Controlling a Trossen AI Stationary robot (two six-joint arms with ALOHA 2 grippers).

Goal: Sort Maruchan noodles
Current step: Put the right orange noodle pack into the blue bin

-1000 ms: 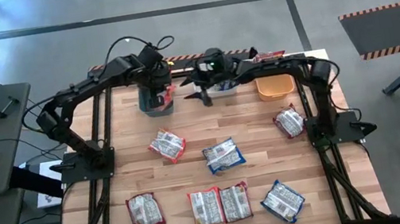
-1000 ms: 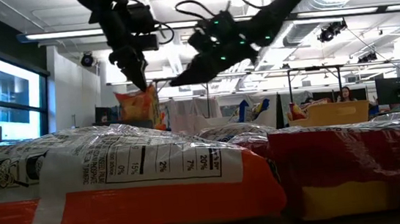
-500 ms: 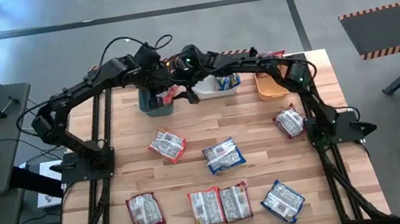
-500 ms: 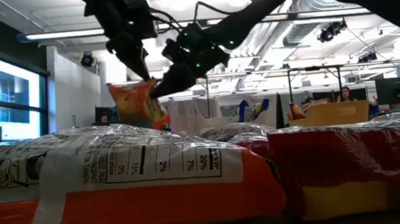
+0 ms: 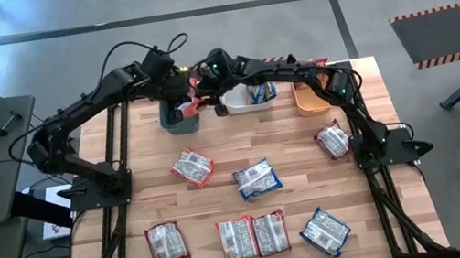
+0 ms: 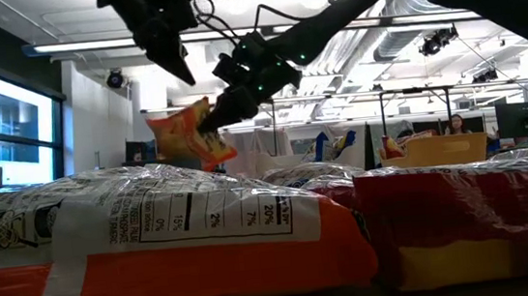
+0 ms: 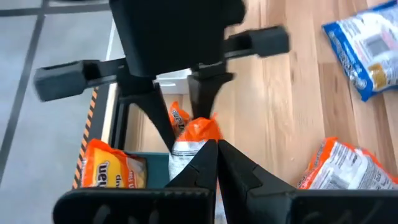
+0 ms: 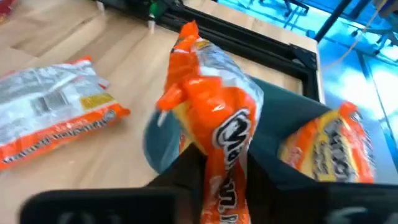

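Handing off an orange packet above the teal bin.

Spanning the room, a wood-plank table (image 5: 289, 152) under grey floor and striped tape, carrying seven Maruchan noodles (image 5: 257, 179) face-down, awaiting sorting. Standing at twelve o'clock, teal bin (image 5: 178, 119), white bin (image 5: 240, 101), orange bin (image 5: 315, 99), probably one per flavour. Gripping an orange packet (image 6: 190, 134) above the teal bin, right claw (image 6: 214, 114). Hovering alongside, left claw (image 6: 186, 75), pinched shut and empty.
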